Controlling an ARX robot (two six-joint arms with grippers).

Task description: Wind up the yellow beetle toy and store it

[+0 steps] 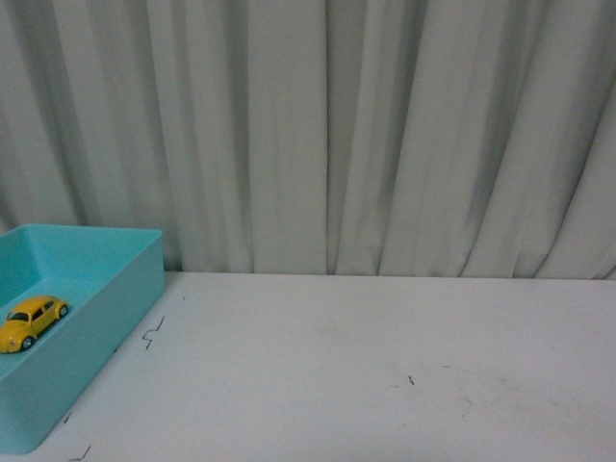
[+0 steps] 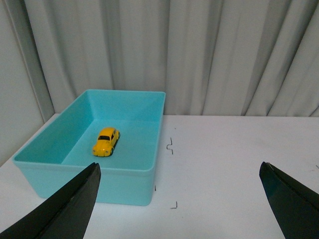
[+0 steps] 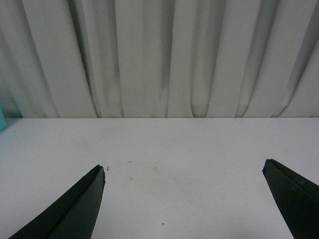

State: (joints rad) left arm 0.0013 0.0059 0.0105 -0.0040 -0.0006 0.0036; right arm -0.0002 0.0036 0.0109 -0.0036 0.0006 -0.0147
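The yellow beetle toy [image 2: 106, 141] sits on its wheels on the floor of the turquoise bin [image 2: 144, 175], roughly mid-floor, apart from all four walls. Seen from the left tool [image 2: 179, 199], the car lies ahead and off to the side of the finger that shows lower left in that wrist view, inside the bin, with the bin's near wall between the tool and the toy. The left tool is spread wide and holds nothing; both dark fingers frame bare white tabletop [image 2: 234, 164] just beside the bin. The right tool [image 3: 183, 199] is likewise spread and empty, over open tabletop well apart from the bin, only a sliver of which shows at the edge of its view. In the front view neither arm appears; the bin sits at the far left with the toy [image 1: 32, 321] inside it.

Judging from how things lie, the storing step looks done: the toy rests in the bin and both tools are clear of it. Whether it was wound cannot be told from these pictures. If anything remains, it would be drawing the arms back to rest without bumping the bin.
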